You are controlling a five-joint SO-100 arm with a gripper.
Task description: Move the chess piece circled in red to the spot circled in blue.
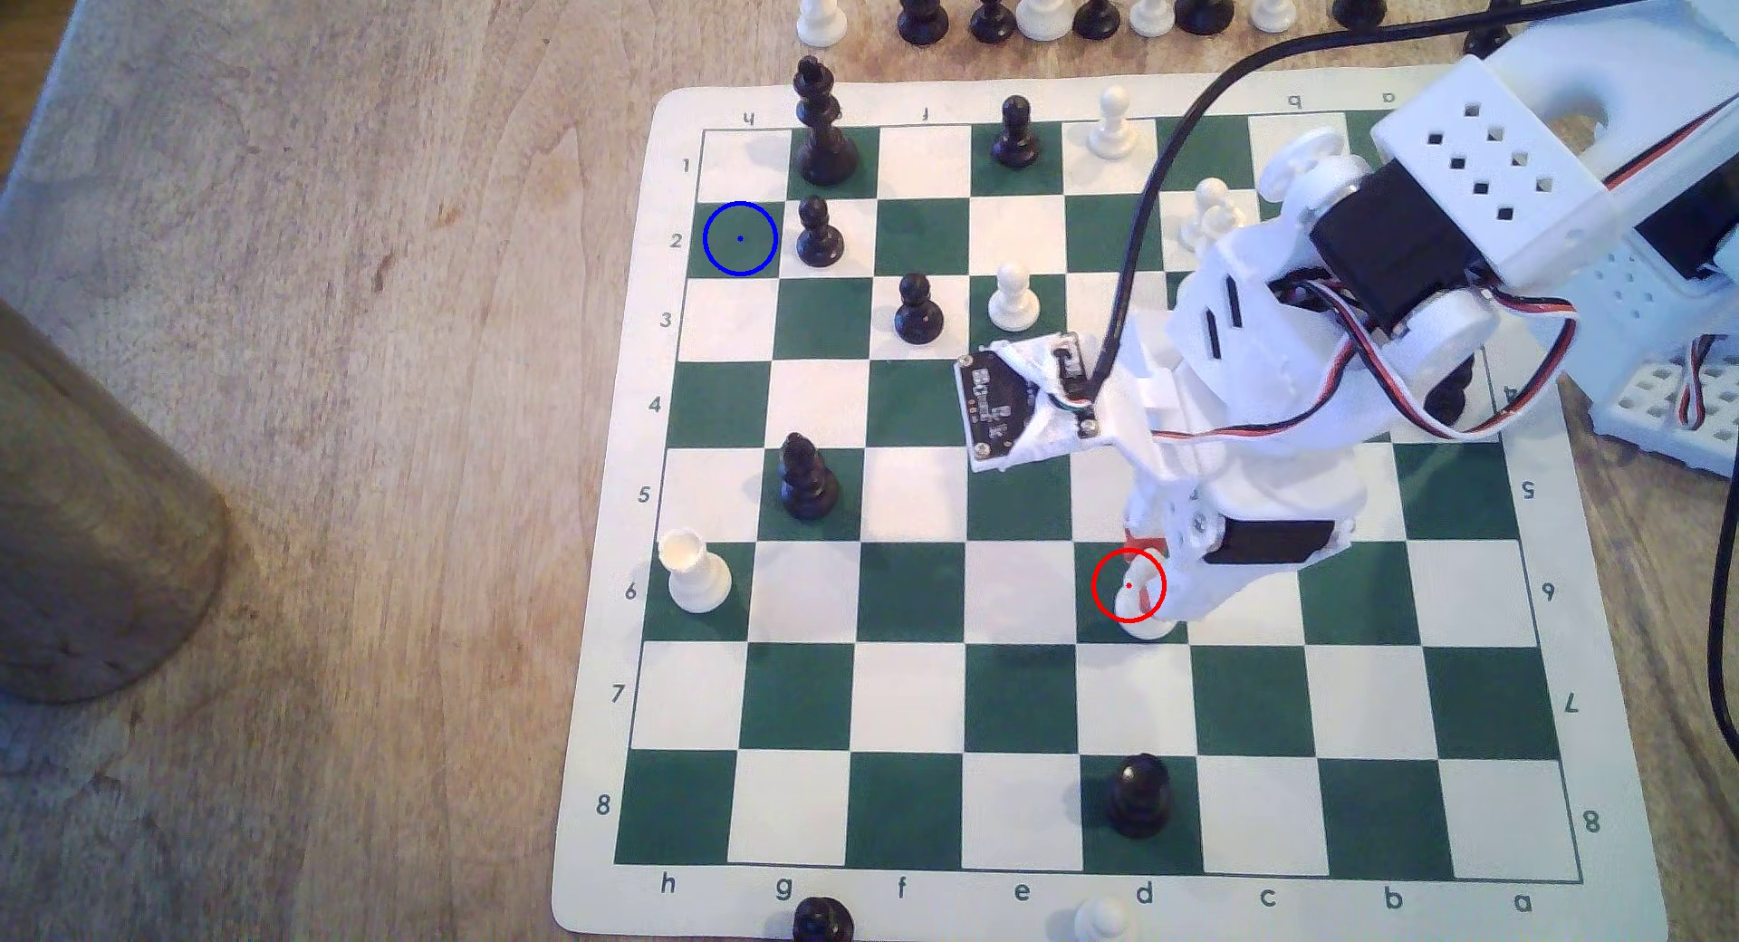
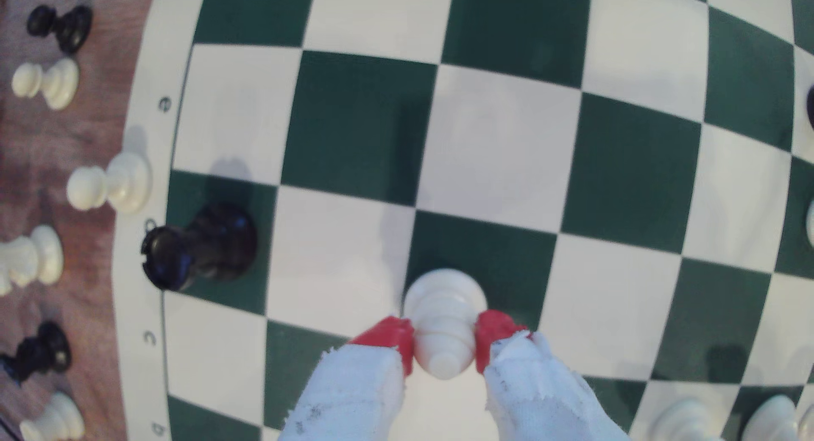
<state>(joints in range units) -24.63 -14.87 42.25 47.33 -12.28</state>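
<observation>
Chess piece (image 1: pixel 1143 617) mostly hidden behind the tool (image 1: pixel 1150 566); wrist view soft, edge pieces cropped.

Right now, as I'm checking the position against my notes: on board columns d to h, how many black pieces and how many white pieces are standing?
Black pieces: 6
White pieces: 4, counting the bishop in the gripper
Total: 10

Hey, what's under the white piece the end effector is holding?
The white chess piece, pinched by the end effector, stands on a dark green square. Its base covers the patch directly beneath, so that part stays hidden.
</observation>
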